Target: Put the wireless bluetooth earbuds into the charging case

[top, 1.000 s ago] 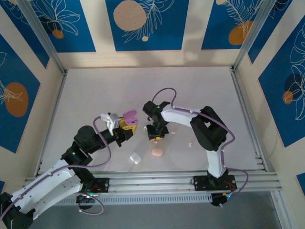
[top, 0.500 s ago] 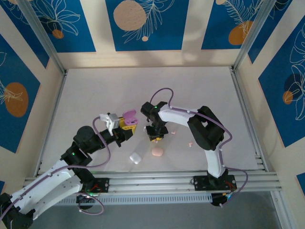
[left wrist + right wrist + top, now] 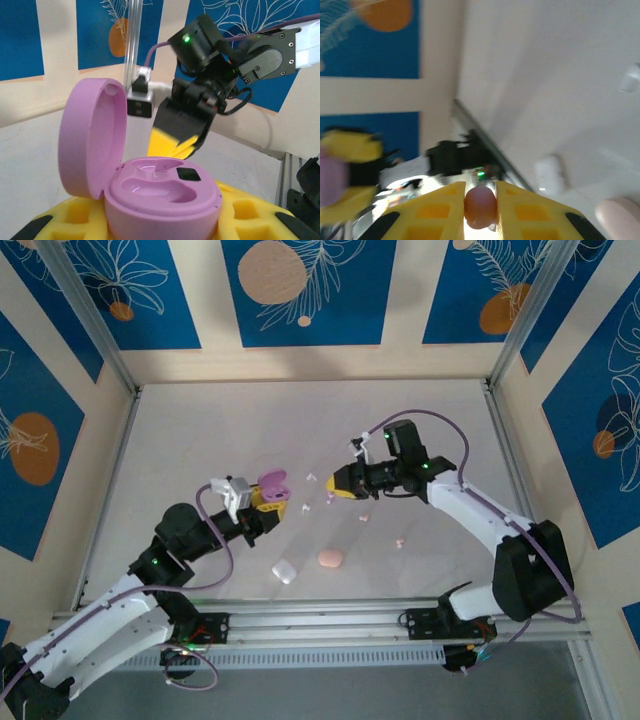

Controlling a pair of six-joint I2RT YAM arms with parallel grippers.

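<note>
Between left fingers [image 3: 75, 222]: charging case [image 3: 160, 192]; between right fingers [image 3: 440, 212]: earbud [image 3: 480, 206], right of case.

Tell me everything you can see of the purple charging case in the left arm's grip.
The purple charging case is a rounded, glossy lilac plastic pebble, standing open. Its lid is hinged up at the left, nearly upright, with the hollow side facing the base. The top of the base shows two recessed wells, both apparently empty, and a small dark square beside them. The case sits upright, clamped at the base between the yellow fingers of the left gripper. Nothing else touches it.
</note>
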